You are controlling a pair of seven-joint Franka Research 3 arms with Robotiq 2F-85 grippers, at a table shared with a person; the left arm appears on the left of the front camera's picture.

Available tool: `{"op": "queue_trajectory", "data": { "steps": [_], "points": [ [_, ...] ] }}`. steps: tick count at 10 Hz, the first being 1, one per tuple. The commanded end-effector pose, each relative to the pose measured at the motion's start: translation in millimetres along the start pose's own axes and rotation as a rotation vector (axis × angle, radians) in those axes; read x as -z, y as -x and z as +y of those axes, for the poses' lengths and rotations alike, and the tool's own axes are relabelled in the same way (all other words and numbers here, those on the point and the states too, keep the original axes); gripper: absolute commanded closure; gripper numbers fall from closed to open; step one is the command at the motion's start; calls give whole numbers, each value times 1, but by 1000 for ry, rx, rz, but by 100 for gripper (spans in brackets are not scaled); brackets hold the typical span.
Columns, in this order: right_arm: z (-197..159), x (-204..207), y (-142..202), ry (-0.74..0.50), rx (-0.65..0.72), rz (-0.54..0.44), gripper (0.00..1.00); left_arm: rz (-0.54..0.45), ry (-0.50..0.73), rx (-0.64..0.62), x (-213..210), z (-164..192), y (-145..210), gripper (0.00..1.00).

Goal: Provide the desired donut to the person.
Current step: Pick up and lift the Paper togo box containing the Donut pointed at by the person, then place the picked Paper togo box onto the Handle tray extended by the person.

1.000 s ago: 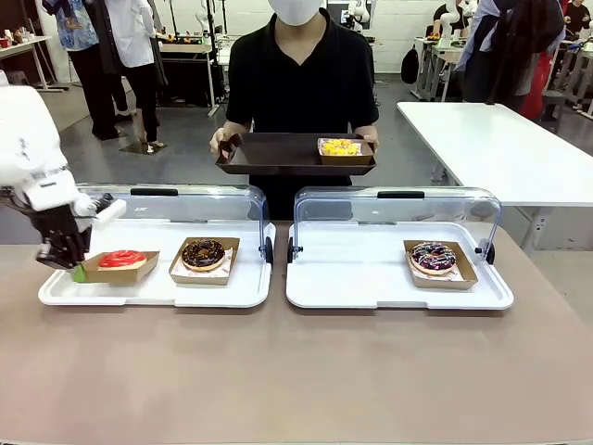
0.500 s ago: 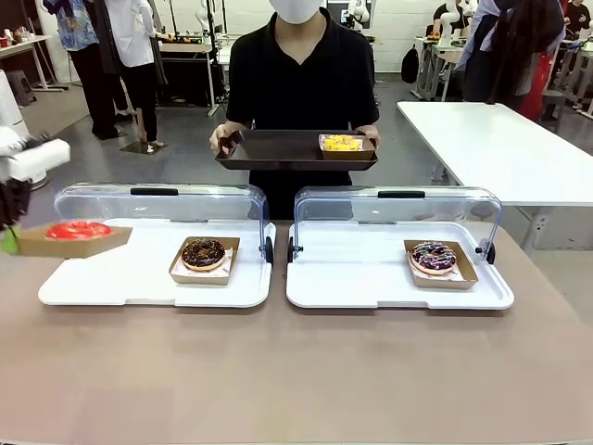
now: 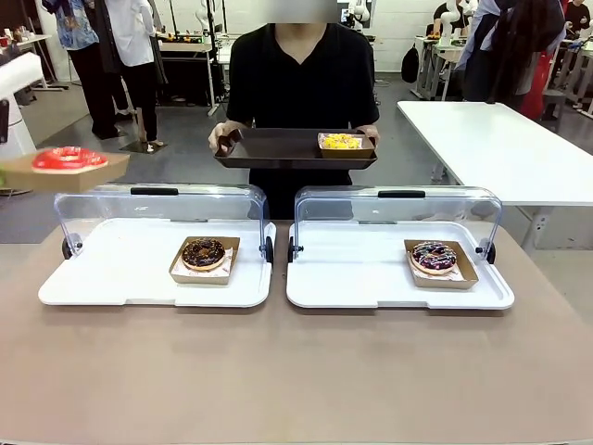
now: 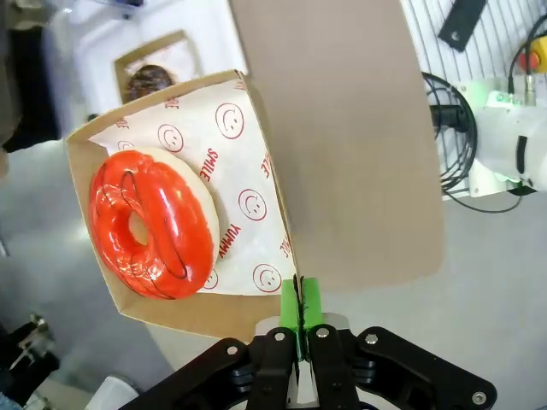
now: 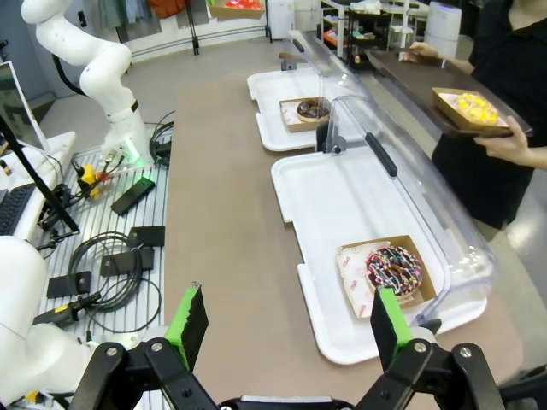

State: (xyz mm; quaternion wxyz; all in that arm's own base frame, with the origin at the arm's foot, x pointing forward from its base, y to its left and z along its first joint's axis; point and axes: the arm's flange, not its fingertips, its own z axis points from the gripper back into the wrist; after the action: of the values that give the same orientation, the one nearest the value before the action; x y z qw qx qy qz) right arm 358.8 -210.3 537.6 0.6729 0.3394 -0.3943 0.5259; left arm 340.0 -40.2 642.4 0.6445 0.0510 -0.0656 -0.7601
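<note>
The left gripper [image 4: 299,320], clamped on the rim of the brown cardboard tray [image 4: 184,316] carrying the glossy red-iced donut [image 4: 152,224], is holding it aloft, delivery onto the person's [image 3: 301,83] dark brown serving tray [image 3: 278,148] remaining.

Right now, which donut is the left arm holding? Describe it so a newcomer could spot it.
Look above the left display tray, at the picture's left edge. A brown cardboard box hangs there, pinched by the left end effector. In it sits the glossy red donut, unlike the chocolate donut on the tray.
</note>
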Motion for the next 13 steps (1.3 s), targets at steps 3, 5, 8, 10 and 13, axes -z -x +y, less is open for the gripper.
{"op": "queue_trajectory", "data": {
  "steps": [3,5,8,10,13],
  "points": [
    [1,0,1,-3,-6,-13,0,13,-18,-36,2,25,5,100],
    [1,0,1,-3,-6,-13,0,-6,-25,-15,-3,18,0,100],
    [1,0,1,-3,-6,-13,0,-6,-25,-15,-3,18,0,100],
    [1,0,1,-3,-6,-13,0,-6,-25,-15,-3,18,0,100],
    [1,0,1,-3,-6,-13,0,-6,-25,-15,-3,18,0,100]
  ]
}}
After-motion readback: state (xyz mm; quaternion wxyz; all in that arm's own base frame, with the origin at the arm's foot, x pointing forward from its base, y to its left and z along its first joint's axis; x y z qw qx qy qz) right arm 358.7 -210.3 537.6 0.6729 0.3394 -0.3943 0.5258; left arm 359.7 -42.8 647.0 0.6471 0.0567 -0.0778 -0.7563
